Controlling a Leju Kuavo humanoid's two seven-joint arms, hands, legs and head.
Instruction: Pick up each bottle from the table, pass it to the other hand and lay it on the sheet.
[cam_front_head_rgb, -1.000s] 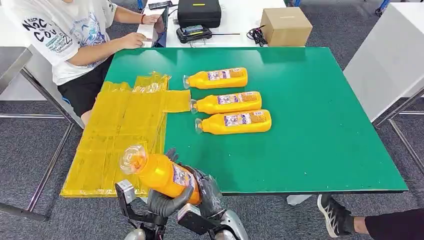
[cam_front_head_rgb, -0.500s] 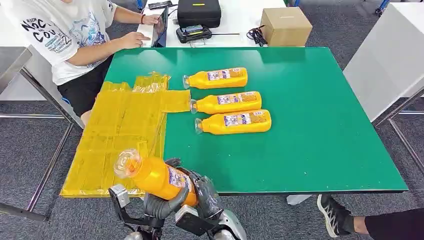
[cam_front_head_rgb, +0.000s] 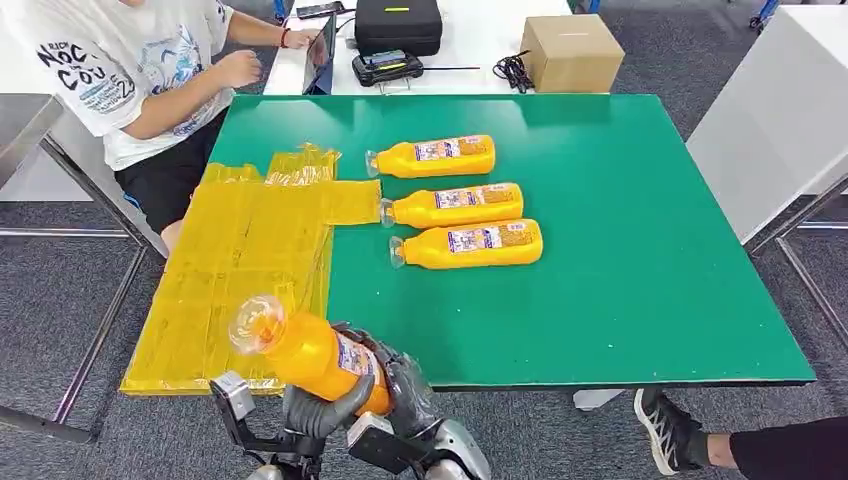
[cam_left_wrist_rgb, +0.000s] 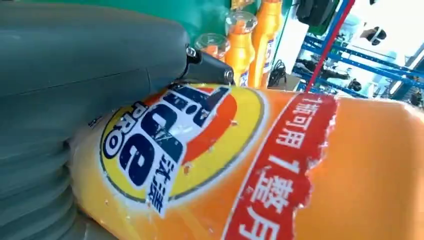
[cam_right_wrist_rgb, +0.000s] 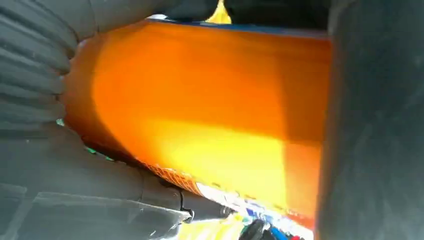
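Both hands, left hand and right hand, clasp the detergent bottle at lower left; its cap points up-left toward the yellow sheet.

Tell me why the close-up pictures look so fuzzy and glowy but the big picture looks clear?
Head view: evenly lit and sharp; the labels on the three bottles on the table can be made out. Left wrist view: the held bottle sits so close that its label looks stretched, and the background is washed out bright. Right wrist view: that bottle is blurred, with a bright yellow glow and dark shadowed edges.
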